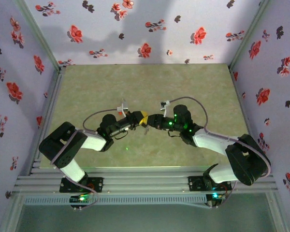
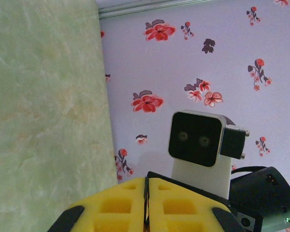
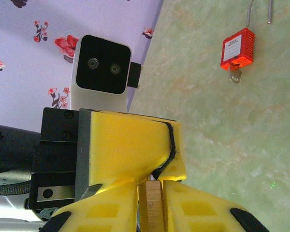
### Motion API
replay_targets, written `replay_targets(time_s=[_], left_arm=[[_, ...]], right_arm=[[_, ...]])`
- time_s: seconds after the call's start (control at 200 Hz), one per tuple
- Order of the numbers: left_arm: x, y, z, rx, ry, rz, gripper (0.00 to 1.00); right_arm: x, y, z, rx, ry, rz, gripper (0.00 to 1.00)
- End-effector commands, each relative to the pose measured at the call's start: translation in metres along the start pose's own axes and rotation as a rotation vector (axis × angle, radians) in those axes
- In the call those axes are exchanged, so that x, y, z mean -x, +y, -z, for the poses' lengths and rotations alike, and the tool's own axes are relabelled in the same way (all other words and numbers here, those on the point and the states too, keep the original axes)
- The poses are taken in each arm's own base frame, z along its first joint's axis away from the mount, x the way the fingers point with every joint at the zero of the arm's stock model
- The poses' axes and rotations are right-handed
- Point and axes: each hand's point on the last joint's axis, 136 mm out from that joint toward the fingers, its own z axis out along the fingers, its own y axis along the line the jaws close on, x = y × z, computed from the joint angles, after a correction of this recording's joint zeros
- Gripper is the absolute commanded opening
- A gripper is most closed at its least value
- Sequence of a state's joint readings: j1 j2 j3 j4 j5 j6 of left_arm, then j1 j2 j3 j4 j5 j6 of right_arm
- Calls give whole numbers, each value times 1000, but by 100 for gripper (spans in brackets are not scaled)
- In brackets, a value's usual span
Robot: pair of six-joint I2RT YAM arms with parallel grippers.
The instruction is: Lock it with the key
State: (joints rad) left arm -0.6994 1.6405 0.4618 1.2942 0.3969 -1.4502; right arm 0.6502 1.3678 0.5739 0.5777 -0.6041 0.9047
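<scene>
My right gripper [image 3: 151, 193] is shut on a narrow tan, brass-coloured padlock body [image 3: 152, 205] held upright between its yellow fingers. My left gripper [image 2: 146, 193] is shut too. Its yellow fingers [image 3: 125, 145] press against the top end of that body, where a sliver of silver metal [image 3: 152, 177], apparently the key, shows between them. From above, the two grippers meet tip to tip at mid-table, left [image 1: 141, 117] against right [image 1: 151, 121]. The rest of the key is hidden in the pads.
A red padlock [image 3: 238, 48] with a thin long shackle and a small key [image 3: 235, 76] in its base lies flat on the green table [image 1: 150, 87]. Flowered walls [image 1: 150, 29] close in the table on three sides. An aluminium rail [image 1: 145, 183] runs along the near edge.
</scene>
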Motion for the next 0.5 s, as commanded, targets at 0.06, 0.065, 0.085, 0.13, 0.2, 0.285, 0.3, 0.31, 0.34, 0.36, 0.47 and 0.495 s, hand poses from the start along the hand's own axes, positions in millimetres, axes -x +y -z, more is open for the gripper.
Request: replay_targets(time_s=[0.06,0.065,0.085,0.13,0.2,0.285,0.3,0.31,0.34,0.36,0.47,0.495], left_arm=[[7,9,3,30,-32,5,0],[6,9,3,30,-32,5,0],[7,9,3,31,-32,4,0],[6,10,3,32,-31,5,0],[6,11,4,34,-33,5,0],[6,9,3,31,-30,-2,0],[6,9,3,31,-28,-4,0],[6,8,3,29,-29,-5,0],[6,8,3,27,-27,-6,0],[7,7,3,26,-26,-8,0],[9,6,3,22,-19,-9,0],[9,6,4,22,-20,-10,2]], right_arm=[[-7,25,2,86,18,61,16],[-7,25,2,86,19,60,15],[-7,24,1,84,18,58,14],[-7,25,1,86,16,58,13],[-7,25,0,91,17,53,8],[-7,24,0,92,18,48,0],[-7,24,0,92,18,48,0],[-7,24,0,91,19,47,0],[-8,23,0,89,19,46,0],[-8,23,0,89,18,46,0],[-6,25,2,87,10,49,0],[-6,25,3,84,9,50,0]])
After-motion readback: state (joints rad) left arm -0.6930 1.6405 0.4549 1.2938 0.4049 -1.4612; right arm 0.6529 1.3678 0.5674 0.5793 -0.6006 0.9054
